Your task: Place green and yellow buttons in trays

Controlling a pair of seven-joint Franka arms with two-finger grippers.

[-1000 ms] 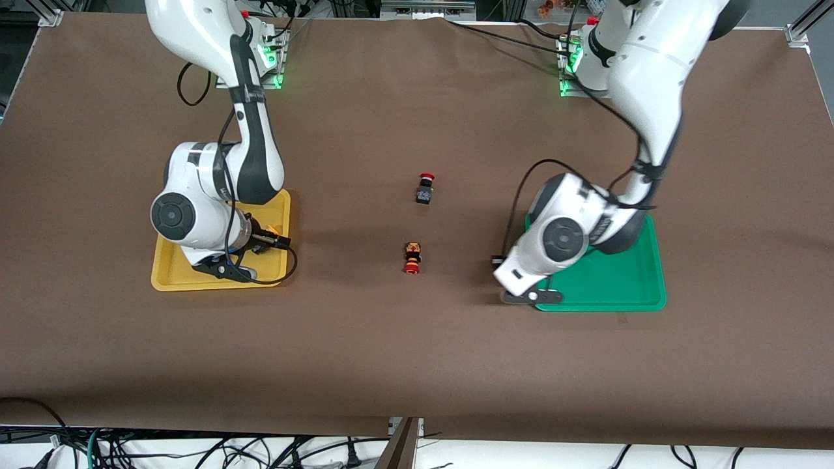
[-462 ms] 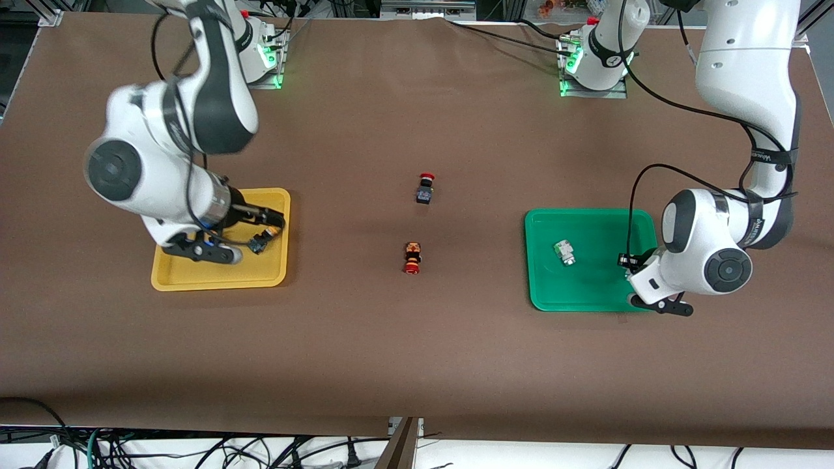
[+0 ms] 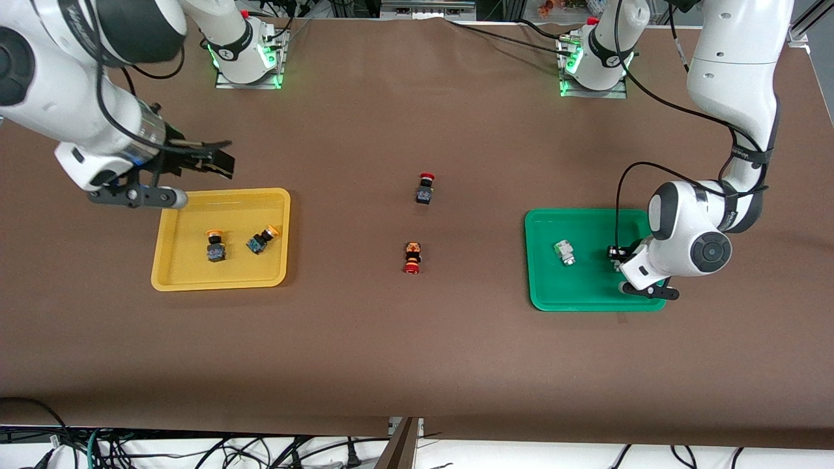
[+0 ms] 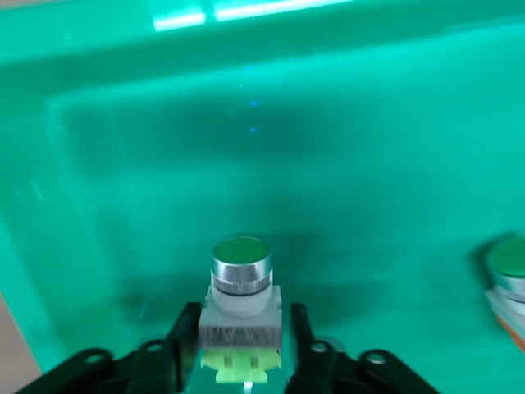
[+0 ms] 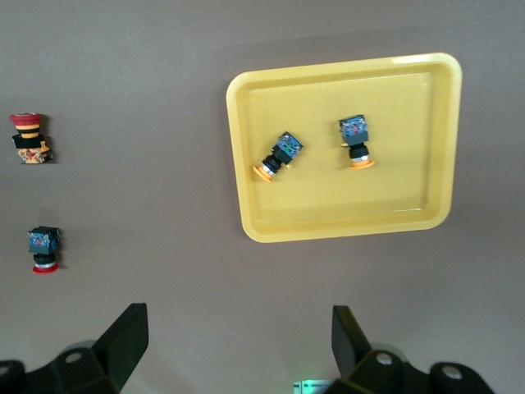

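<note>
The yellow tray (image 3: 169, 273) holds two dark buttons with yellow-orange caps (image 3: 215, 247) (image 3: 260, 240); the right wrist view shows the tray (image 5: 426, 98) and both buttons (image 5: 277, 156) (image 5: 356, 141). My right gripper (image 3: 221, 164) (image 5: 238, 345) is open and empty, up in the air over the table beside the tray's edge. The green tray (image 3: 586, 296) (image 4: 164, 164) holds one whitish green-capped button (image 3: 564, 253) (image 4: 509, 271). My left gripper (image 3: 614, 253) (image 4: 242, 353) is low in the green tray, opening around the second green-capped button (image 4: 240, 304).
Two dark buttons with red caps lie on the brown table between the trays: one (image 3: 425, 189) (image 5: 43, 248) farther from the front camera, one (image 3: 412, 257) (image 5: 30, 138) nearer. The arm bases stand along the table's edge farthest from the front camera.
My right gripper has let go of the second yellow-capped button in the yellow tray and risen away from it. My left gripper has moved from the green tray's corner into the tray.
</note>
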